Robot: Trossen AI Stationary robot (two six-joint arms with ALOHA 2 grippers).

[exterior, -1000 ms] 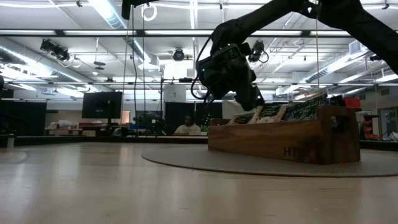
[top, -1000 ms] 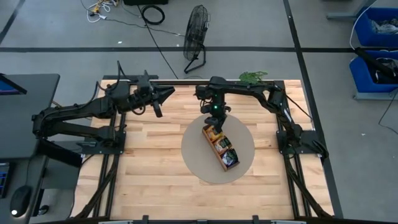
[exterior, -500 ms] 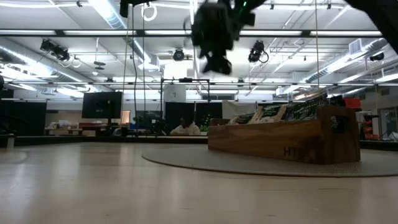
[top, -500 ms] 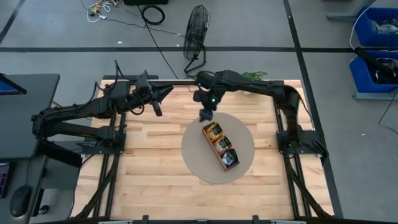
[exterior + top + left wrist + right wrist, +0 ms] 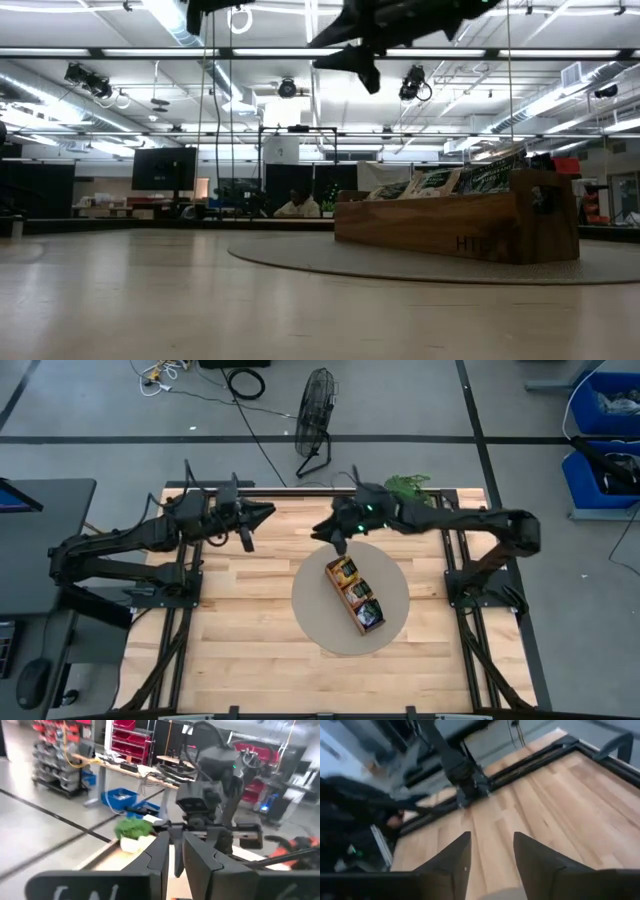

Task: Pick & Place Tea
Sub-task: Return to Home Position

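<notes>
Sachets of tea (image 5: 356, 593) stand filed on edge in the wooden tray (image 5: 440, 228), which sits on the round mat (image 5: 318, 618). None shows loose on the table (image 5: 240, 620), so the sorting looks finished. Beyond the mat's far rim the right gripper (image 5: 491, 840) hangs high, fingers well apart and empty, a height that should clear the tray on its way home. Farther back, the left gripper (image 5: 266, 511) waits by the table's far edge, fingers nearly together, holding nothing.
</notes>
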